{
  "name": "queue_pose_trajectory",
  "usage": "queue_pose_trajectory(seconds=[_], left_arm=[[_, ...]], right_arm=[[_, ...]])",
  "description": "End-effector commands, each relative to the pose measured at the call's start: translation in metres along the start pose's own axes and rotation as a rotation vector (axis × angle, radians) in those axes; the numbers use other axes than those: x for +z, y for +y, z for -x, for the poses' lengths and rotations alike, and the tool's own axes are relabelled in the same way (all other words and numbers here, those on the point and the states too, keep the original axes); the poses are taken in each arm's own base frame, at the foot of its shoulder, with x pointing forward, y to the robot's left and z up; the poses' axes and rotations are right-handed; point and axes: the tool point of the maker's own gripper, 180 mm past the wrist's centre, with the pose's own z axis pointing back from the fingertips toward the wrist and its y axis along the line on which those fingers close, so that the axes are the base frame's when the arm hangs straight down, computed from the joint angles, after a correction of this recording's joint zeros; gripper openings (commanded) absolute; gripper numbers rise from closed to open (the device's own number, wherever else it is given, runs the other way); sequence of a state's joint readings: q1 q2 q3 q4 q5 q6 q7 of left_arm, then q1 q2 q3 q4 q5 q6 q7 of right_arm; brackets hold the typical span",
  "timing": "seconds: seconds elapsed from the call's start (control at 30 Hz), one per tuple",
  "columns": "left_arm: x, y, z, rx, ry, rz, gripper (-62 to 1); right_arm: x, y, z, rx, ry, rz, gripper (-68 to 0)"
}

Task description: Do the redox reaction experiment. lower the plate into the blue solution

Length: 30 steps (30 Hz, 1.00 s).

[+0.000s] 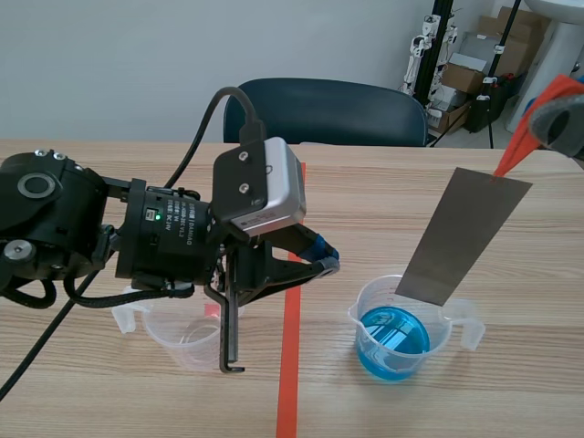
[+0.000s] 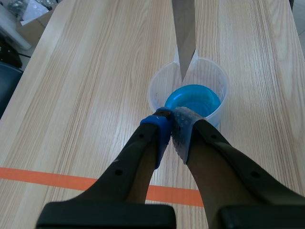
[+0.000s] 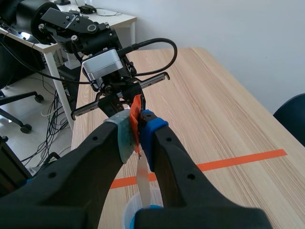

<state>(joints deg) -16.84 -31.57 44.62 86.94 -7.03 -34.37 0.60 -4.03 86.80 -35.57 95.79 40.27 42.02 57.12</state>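
grey plate hanging over the blue beaker

the right pincer (image 3: 138, 128) is clamped tight on an orange-red strip (image 1: 525, 137), up high on the right. the strip's narrow end is fastened to the middle of the top edge of a flat grey metal plate (image 1: 465, 235). the plate hangs tilted, with its low end at the rim of a clear plastic beaker (image 1: 370, 301) that holds the blue solution (image 1: 392, 333). in the left wrist view the plate's bottom corner sits over the beaker's far rim and does not touch the liquid. the beaker stands on the pale wooden surface (image 1: 511, 392), to the right of an orange-red tape line (image 1: 292, 365).

the left pincer (image 2: 171, 125) is closed on nothing, its pads pressed together. it hovers just short of the same beaker and points at it. under the left arm, on the other side of the tape line, stands a second clear plastic beaker (image 1: 173, 333). a dark blue chair (image 1: 338, 109) is at the surface's far edge.
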Motion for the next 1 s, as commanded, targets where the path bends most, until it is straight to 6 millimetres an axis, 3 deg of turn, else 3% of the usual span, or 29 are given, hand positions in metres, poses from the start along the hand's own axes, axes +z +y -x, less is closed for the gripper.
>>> queue_pose_trajectory(seconds=[0.0,0.97], left_arm=[[-0.0023,-0.0009,-0.0106,-0.003,-0.037,0.002,-56.9],[-0.0021,-0.0007,-0.0134,0.017,-0.053,0.002,-56.9]], right_arm=[[-0.0014,-0.0017,-0.0103,0.006,-0.032,-0.004,-67.1],[-0.0014,-0.0017,-0.0103,0.006,-0.032,-0.004,-67.1]])
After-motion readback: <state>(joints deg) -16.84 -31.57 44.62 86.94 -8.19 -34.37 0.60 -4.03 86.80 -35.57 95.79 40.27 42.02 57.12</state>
